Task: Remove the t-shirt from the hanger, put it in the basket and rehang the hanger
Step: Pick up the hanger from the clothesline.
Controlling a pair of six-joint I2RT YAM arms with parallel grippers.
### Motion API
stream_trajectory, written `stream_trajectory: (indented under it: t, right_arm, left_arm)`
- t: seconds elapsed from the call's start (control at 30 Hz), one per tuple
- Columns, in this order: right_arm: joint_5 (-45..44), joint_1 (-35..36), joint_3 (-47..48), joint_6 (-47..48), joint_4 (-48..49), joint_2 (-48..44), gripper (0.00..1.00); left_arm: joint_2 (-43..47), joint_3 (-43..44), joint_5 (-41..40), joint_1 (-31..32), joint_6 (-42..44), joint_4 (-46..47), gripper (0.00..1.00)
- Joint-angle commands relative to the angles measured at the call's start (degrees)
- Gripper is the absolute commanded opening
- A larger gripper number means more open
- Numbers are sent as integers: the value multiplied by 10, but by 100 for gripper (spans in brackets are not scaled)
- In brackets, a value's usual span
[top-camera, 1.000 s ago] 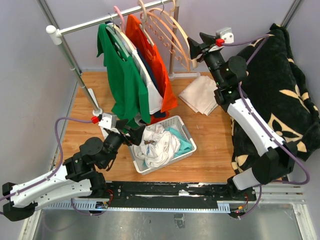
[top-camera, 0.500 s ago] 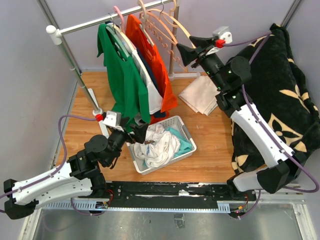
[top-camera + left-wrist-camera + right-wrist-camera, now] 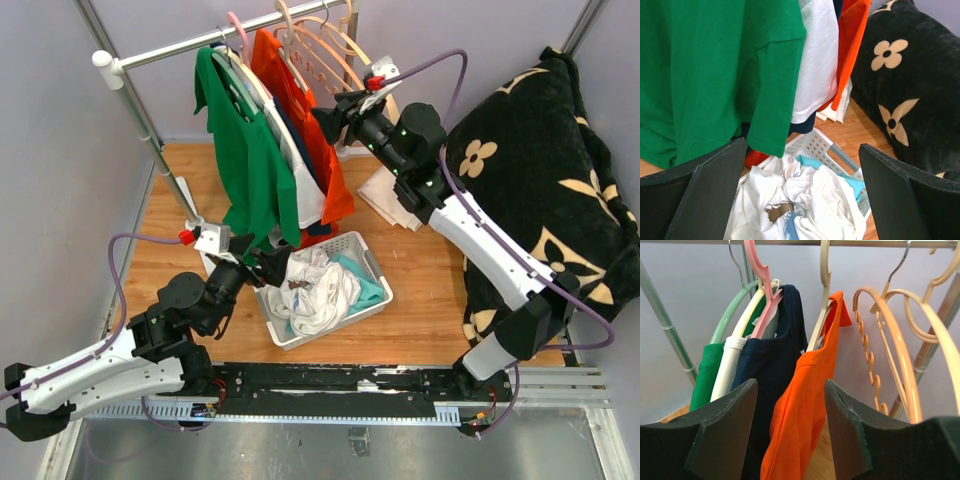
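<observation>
An orange t-shirt [image 3: 335, 195] [image 3: 805, 410] hangs on a cream hanger [image 3: 825, 270] at the right end of a row of shirts on the rail [image 3: 180, 45]. My right gripper [image 3: 322, 122] [image 3: 790, 385] is open and level with the shirt's shoulder. The orange cloth shows in the gap between its fingers, just beyond them, with nothing gripped. Low at the front left, my left gripper [image 3: 270, 268] [image 3: 802, 145] stands wide open and empty over the white basket [image 3: 372, 262] [image 3: 812, 145].
Green [image 3: 245, 150], white and navy [image 3: 767, 365] shirts hang left of the orange one. Empty peach hangers [image 3: 345, 55] [image 3: 900, 340] hang to its right. The basket holds crumpled white and teal clothes [image 3: 805, 200]. A folded beige cloth [image 3: 400, 195] lies on the floor, and a black flowered blanket [image 3: 540, 180] fills the right side.
My right arm has swung left from the empty hangers to the orange t-shirt, jaws slightly wider. The left gripper opened fully and shifted slightly by the basket.
</observation>
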State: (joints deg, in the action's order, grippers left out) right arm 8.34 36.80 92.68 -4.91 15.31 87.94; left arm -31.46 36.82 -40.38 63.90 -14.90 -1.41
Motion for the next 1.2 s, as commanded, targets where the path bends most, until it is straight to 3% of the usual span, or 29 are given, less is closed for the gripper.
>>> stream_trajectory:
  t: [0.0,0.47,0.8,1.17]
  right_arm:
    - [-26,17,40,-6,-17,27,57]
    - [-144,63,120,44,-89,92,51]
    - [-154,64,134,38,-103,109,46]
    - [-166,64,130,33,-97,112,24]
  left_arm:
    - [8,-4,-15,3,-7,3,100]
    - [21,-11,-22,2,-9,-3,100]
    - [25,-10,-23,2,-8,-6,100]
    - [25,-10,-24,2,-5,-6,100]
